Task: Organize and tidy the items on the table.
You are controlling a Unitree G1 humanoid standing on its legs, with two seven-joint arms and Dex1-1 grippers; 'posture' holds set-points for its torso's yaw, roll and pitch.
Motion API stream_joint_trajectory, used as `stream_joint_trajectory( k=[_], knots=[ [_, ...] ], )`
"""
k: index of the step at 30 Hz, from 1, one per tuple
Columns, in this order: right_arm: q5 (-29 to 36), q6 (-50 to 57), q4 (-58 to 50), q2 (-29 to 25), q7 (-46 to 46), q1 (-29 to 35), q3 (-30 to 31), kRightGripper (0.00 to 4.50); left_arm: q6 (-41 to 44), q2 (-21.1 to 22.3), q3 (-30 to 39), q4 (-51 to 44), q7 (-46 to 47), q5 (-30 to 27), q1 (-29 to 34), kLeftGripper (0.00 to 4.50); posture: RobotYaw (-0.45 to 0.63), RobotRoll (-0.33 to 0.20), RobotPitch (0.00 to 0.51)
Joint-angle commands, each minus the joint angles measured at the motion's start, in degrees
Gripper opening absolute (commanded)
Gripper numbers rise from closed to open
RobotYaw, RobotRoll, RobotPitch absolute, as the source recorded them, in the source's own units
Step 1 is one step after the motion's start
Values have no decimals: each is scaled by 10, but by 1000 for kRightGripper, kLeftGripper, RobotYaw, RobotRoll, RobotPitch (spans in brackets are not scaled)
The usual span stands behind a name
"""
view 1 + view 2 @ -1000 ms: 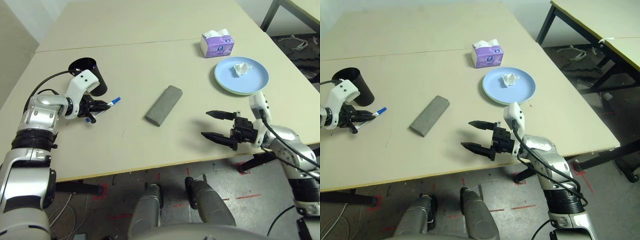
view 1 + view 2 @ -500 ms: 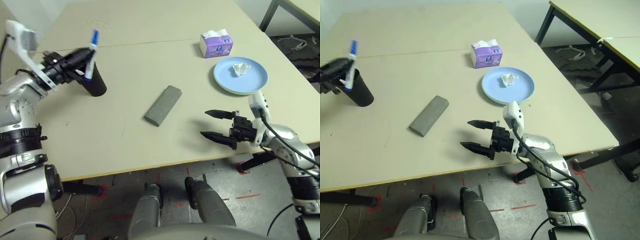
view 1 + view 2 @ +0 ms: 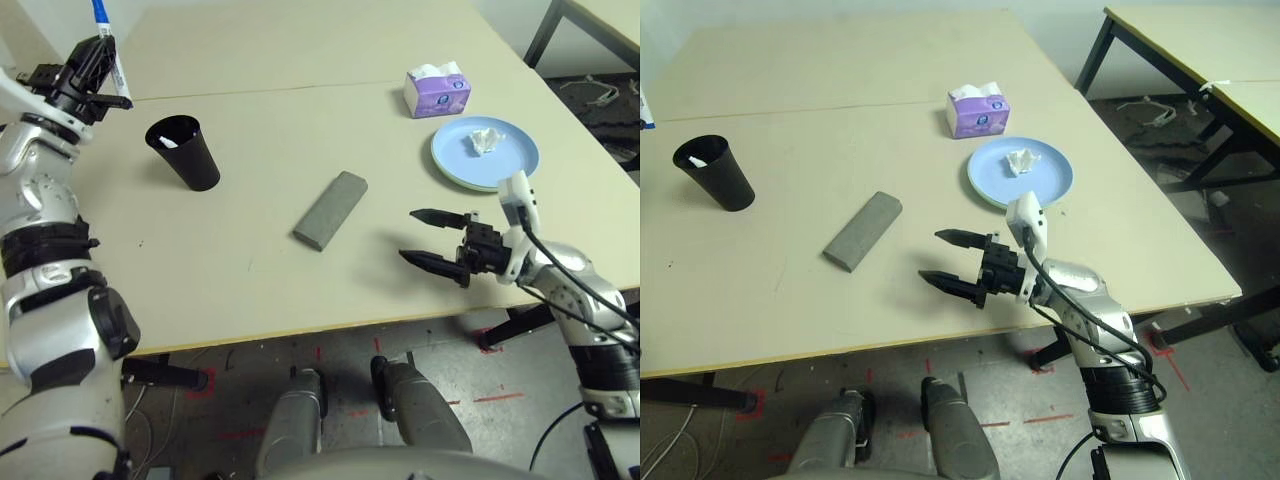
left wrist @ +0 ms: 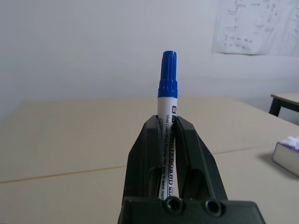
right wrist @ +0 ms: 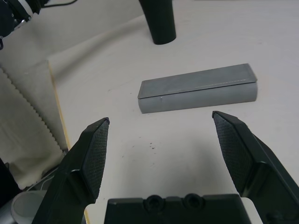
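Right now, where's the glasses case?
The case lies flat mid-table in the head views, between the black cup on the left and the open right tool.

Cup (image 3: 186, 152) sits far left on the surface (image 3: 250, 260), glasses case (image 3: 330, 209) lies mid-surface, plates (image 3: 485, 154) off to the right with the tissue (image 3: 484, 140) on top, tissue pack (image 3: 437, 90) behind them.

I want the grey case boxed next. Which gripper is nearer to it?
Right. The right gripper hovers open beside the case; the left gripper is raised far off, holding a marker.
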Motion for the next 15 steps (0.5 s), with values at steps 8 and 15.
stream_joint_trajectory(
  k=[8,15],
  knots=[
    [11,16,-32,-14,-7,23,-10,4500,-59,-18,-18,58,5,24,15,274,-213,0,202],
    [11,20,-31,-18,-5,17,-8,4500,-64,-19,-11,50,19,18,35,1275,-209,0,208]
  ],
)
